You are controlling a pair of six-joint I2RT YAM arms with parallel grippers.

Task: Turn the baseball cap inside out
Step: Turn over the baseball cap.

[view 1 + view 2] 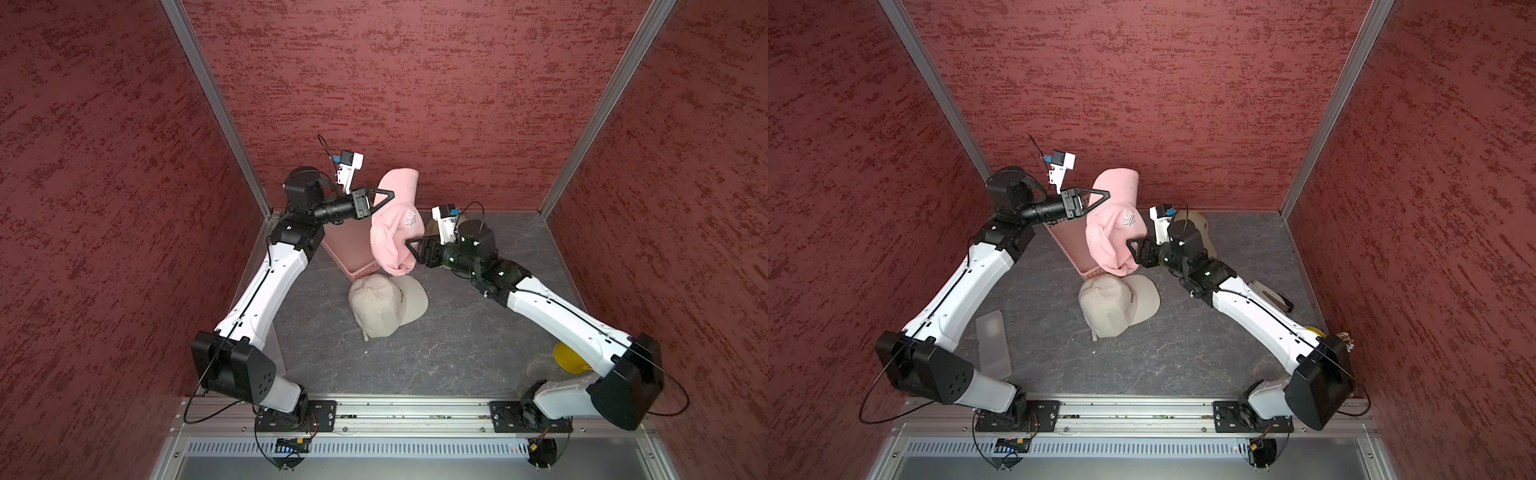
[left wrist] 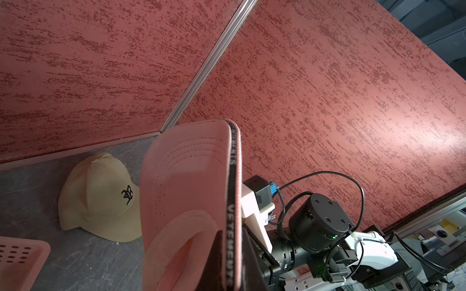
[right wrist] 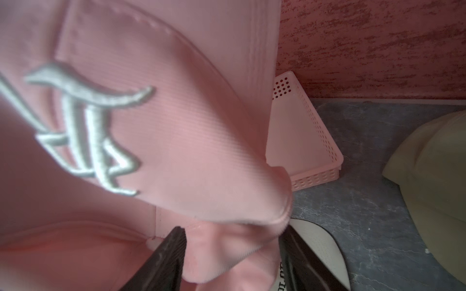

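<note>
one pink cap [image 1: 392, 232], two beige caps [image 1: 382, 305], one pink basket [image 1: 357, 270].

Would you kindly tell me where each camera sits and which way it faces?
Both top views: overhead, looking down on both arms and the pink cap.
Left wrist: on the left arm, facing the cap's brim and the right arm.
Right wrist: on the right arm, facing the crown; its fingers show.
Shared: pink cap, pink basket.

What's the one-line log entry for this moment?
left gripper: shut on pink cap, aloft | right gripper: jaws astride its crown fold, grip unclear | cap: logo side out, not yet inverted
</note>
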